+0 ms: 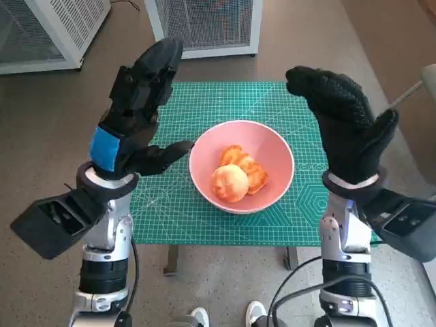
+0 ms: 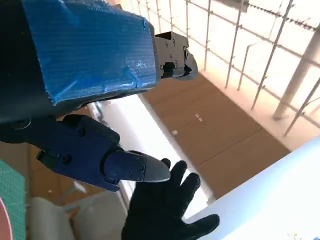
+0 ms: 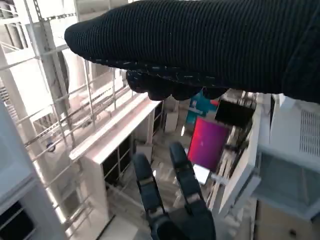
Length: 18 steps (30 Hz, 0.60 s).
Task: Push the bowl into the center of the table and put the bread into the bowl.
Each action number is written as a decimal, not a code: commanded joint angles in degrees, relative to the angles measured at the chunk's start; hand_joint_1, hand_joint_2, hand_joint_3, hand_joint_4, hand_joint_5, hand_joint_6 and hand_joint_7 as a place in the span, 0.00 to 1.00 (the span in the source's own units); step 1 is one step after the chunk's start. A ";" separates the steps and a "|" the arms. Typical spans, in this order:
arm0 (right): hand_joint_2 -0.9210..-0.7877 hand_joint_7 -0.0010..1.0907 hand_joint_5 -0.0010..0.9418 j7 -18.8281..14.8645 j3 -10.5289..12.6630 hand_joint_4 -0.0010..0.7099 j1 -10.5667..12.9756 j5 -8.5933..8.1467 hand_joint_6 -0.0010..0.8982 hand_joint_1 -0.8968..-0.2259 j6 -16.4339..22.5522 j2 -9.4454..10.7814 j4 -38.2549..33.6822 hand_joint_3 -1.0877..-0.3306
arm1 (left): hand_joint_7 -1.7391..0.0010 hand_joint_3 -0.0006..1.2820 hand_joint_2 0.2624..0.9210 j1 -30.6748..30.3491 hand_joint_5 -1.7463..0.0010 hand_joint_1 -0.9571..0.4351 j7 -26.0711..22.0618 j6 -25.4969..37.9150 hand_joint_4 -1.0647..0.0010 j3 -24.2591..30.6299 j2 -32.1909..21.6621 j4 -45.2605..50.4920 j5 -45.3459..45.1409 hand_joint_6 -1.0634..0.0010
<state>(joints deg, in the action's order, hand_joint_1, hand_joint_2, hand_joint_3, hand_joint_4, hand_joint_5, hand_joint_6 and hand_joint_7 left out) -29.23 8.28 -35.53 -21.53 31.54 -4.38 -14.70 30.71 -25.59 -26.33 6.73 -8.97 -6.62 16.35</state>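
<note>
We see the pink bowl [image 1: 242, 165] near the middle of the green cutting mat [image 1: 204, 102], the bread [image 1: 238, 176] lying inside it. Our left hand [image 1: 139, 109] is raised at its nine o'clock, our gloved right hand [image 1: 344, 126] at three o'clock — both lifted clear, fingers apart, holding nothing

Small table [image 1: 158, 230] topped with green cutting mat [image 1: 286, 109], pink bowl [image 1: 272, 146] resting mid-mat
</note>
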 commanded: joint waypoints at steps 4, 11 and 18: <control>0.05 0.53 0.02 2.63 -0.96 0.46 -0.44 2.78 0.15 0.65 0.48 0.57 -0.06 0.81 | 0.71 0.26 1.00 -0.64 0.98 0.29 -0.60 -0.34 0.92 -0.47 0.00 0.26 0.60 1.00; 0.13 0.57 0.01 3.47 -1.76 0.44 -0.65 4.20 0.12 0.63 0.76 -0.10 0.25 0.78 | 0.72 0.29 1.00 -0.31 0.98 0.29 -0.42 -1.15 0.92 -0.99 0.30 -0.20 -0.16 1.00; 0.04 0.61 0.00 2.89 -1.99 0.42 -0.99 3.99 0.08 0.61 0.70 -0.68 0.17 0.81 | 0.71 0.30 1.00 -0.16 0.98 0.30 0.15 -0.16 0.92 -1.53 0.52 0.53 -0.33 1.00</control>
<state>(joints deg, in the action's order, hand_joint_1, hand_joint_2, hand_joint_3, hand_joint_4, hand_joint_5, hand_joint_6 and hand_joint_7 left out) -26.28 6.50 -36.61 -17.77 32.47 -4.48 -14.45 30.47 -25.84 -26.70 5.66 -8.64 -6.78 16.26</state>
